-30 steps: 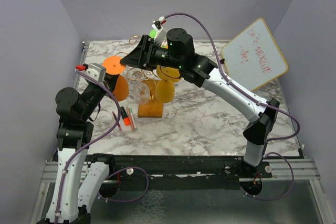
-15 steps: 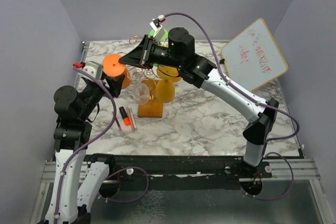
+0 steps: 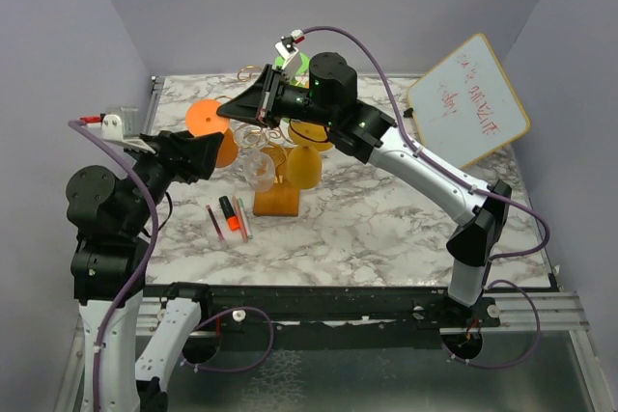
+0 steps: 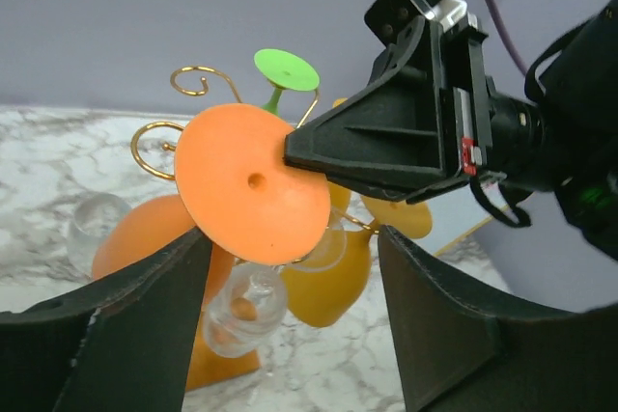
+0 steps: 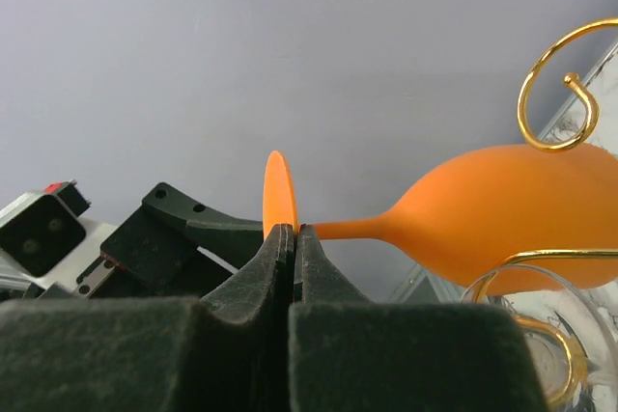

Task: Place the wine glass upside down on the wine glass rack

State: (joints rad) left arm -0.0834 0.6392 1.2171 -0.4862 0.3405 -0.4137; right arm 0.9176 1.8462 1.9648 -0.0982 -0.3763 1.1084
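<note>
Orange wine glass [image 3: 207,121] sits tilted at ten o'clock of the wine glass rack [image 3: 277,202], its foot clenched by the right pincer [image 5: 293,231], with the left pincer [image 4: 290,238] gaping and gripping nothing; inverted hanging apparently not yet done.

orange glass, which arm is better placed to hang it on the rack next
Right. The right hand is shut on the foot rim of the orange glass, close to the rack; the left hand is open, gripping nothing.
</note>
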